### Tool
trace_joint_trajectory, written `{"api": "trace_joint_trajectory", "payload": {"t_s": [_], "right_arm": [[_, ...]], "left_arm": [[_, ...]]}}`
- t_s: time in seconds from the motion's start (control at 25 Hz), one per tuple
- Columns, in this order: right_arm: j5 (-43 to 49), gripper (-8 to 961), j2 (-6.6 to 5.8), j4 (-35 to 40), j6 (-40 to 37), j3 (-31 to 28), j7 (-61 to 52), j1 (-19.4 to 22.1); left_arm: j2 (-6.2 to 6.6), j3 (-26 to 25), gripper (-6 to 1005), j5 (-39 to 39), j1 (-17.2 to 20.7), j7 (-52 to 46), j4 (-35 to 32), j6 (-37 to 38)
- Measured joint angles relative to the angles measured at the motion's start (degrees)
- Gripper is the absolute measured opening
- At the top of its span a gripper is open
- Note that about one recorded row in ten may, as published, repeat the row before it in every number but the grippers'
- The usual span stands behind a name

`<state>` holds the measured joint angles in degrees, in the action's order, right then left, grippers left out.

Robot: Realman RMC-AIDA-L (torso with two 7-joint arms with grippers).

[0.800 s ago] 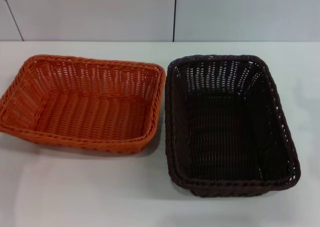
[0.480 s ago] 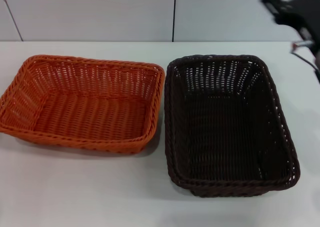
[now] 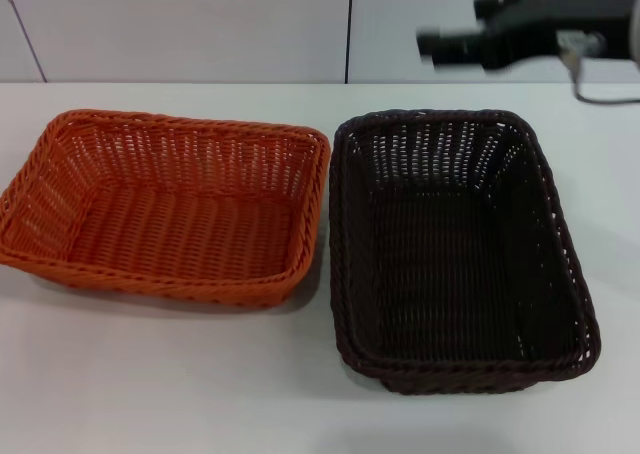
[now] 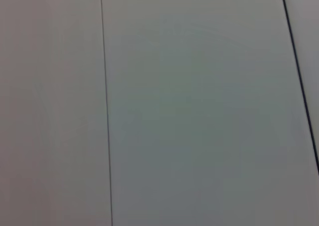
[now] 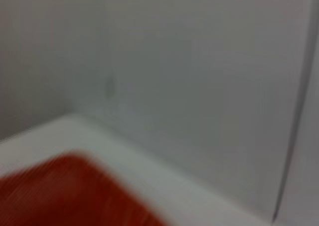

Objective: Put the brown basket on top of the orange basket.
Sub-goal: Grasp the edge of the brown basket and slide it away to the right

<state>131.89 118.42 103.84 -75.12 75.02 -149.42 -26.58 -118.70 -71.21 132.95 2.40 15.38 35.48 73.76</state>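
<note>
The brown basket [image 3: 455,249] sits on the white table at the right, empty, rim up. The orange basket [image 3: 165,206] sits beside it at the left, empty, almost touching it. The orange basket also shows as a blurred patch in the right wrist view [image 5: 65,193]. My right gripper [image 3: 432,44] is in the air above and behind the brown basket's far edge, pointing left, touching nothing. My left gripper is out of view; its wrist camera shows only wall panels.
The white table [image 3: 200,384] runs around both baskets, with bare room in front. A grey panelled wall [image 3: 200,24] stands behind the table.
My right arm has come in from the upper right and moved left, now reaching over the far side of the brown basket. The baskets have not moved.
</note>
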Motion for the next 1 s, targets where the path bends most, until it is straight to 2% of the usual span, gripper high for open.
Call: {"api": "trace_joint_trajectory", "payload": {"t_s": [0.04, 0.08, 0.12, 0.16, 0.2, 0.24, 0.32, 0.36, 0.4, 0.64, 0.84, 1.0], "right_arm": [[-0.26, 779, -0.04, 0.72, -6.13, -1.53, 0.47, -1.47], [-0.26, 778, -0.04, 0.72, -6.13, -1.53, 0.47, -1.47], [-0.98, 778, -0.6, 0.72, -15.33, -2.76, 1.73, -3.77], [-0.98, 778, -0.6, 0.72, -15.33, -2.76, 1.73, -3.77], [-1.64, 778, -0.84, -0.39, -23.16, -3.24, 3.86, -5.56], [-1.64, 778, -0.84, -0.39, -23.16, -3.24, 3.86, -5.56], [-1.71, 778, -0.84, -2.07, -31.26, -3.49, 6.27, -7.44], [-1.71, 778, -0.84, -2.07, -31.26, -3.49, 6.27, -7.44], [-1.76, 778, -0.86, -3.19, -34.87, -3.64, 7.08, -8.33], [-1.41, 778, -0.87, -4.63, -41.26, -3.66, 8.42, -9.36], [0.84, 778, -0.55, -6.37, -41.59, -3.37, 9.76, -9.72], [3.92, 778, 0.04, -12.22, -39.51, -1.44, 11.51, -11.45]], "left_arm": [[0.0, 0.0, 784, 0.0, 0.0, 0.0, 0.0, 0.0], [0.0, 0.52, 784, -1.47, -0.83, -0.02, -1.14, -0.14], [-0.03, 0.98, 784, -3.02, -2.14, 0.05, -3.14, -0.18], [-0.03, 1.02, 783, -3.22, -2.31, 0.07, -3.4, -0.18], [-0.06, 1.11, 783, -3.64, -2.65, 0.07, -3.87, -0.18], [-0.06, 1.11, 783, -3.64, -2.65, 0.07, -3.87, -0.18], [-0.08, 1.77, 783, -5.45, -3.43, 0.05, -4.89, -0.15], [-0.08, 1.85, 783, -5.8, -3.46, 0.11, -4.95, -0.15], [-0.08, 1.88, 783, -5.89, -3.47, 0.14, -4.97, -0.15], [-0.09, 2.54, 783, -6.66, -3.4, 0.31, -5.11, -0.07], [-0.13, 4.13, 783, -7.82, -3.42, 0.31, -5.14, -0.03], [-0.13, 5.0, 783, -8.46, -3.45, 0.36, -5.16, 0.05]]}}
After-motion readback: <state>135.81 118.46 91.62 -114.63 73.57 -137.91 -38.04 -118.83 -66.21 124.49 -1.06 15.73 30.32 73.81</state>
